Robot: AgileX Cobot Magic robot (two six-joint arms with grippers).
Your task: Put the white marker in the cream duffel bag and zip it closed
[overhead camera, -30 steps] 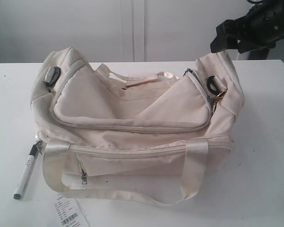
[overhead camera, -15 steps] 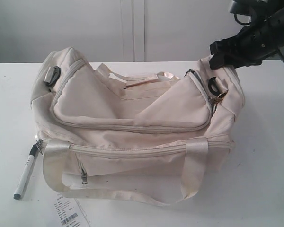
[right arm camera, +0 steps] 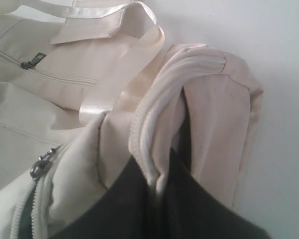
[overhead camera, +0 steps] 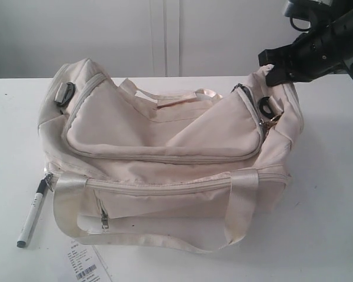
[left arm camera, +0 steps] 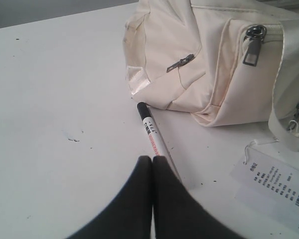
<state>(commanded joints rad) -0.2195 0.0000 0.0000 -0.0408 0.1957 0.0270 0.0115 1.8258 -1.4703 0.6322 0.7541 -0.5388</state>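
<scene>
White marker (left arm camera: 150,130) near left claw (left arm camera: 152,160)

Bag: cream duffel bag (overhead camera: 165,147) sits on the white table (overhead camera: 329,194), one strap handle looped down its front.
Marker: white marker (overhead camera: 32,214) lies flat just beside the bag's front left corner.
Tag: barcode paper tag (overhead camera: 85,264) near the marker.
Right gripper (overhead camera: 275,66): black, against the bag's upper right end.

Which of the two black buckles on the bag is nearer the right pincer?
The right-end buckle in the exterior view, just below the right pincer; the left-end buckle sits across the cream duffel bag.
</scene>
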